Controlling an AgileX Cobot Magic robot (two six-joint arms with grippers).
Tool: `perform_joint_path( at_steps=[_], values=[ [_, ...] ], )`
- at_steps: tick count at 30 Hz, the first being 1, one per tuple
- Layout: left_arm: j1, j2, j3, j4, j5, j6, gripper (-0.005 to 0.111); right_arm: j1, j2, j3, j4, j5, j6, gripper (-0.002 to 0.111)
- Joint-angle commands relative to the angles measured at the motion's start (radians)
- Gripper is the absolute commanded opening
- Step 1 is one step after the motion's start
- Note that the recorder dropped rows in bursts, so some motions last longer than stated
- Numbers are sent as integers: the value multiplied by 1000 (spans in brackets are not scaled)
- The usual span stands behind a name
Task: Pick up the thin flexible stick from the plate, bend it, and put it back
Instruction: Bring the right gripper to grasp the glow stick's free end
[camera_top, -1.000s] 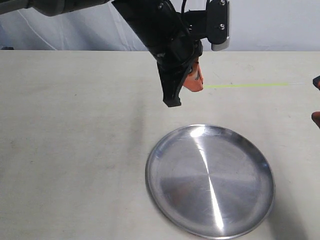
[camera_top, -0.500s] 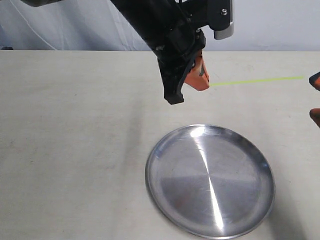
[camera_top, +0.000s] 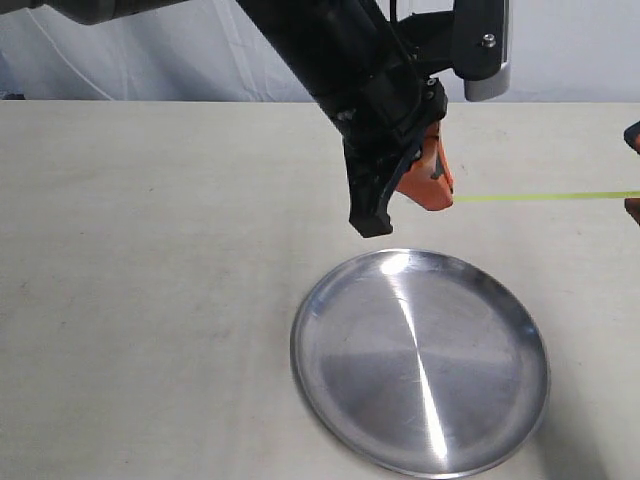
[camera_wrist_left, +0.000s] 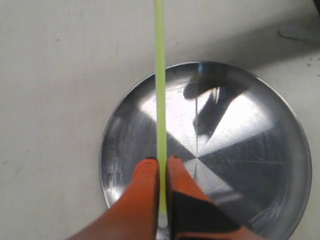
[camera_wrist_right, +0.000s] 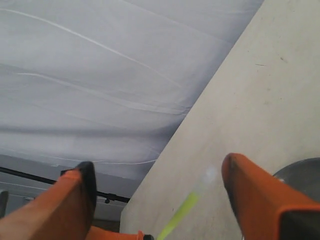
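Black arm (camera_top: 310, 45), orange-fingered left tool (camera_wrist_left: 161, 166), grey screwed bracket (camera_top: 485, 50), perhaps a camera mount, orange-fingered right tool (camera_wrist_right: 157, 172)

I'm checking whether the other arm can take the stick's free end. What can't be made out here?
Right wrist view: the thin flexible stick is blurred near the lens; how deep its tip sits inside the open right gripper is unclear.
Exterior view: the picture's edge cuts off most of that gripper and the stick's tip.
Left wrist view: the stick's held end shows in the shut left gripper; the edge cuts off its far end.
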Motion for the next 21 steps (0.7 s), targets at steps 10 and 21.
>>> perform_joint_path(
  at_steps=[10,21],
  values=[
    [-29,-12,3,-8,27,2,0,-4,5,-8,1,-51,-21,-1],
    [-29,-12,3,-19,75,-16,0,-4,5,-8,1,-59,-42,-1]
  ],
)
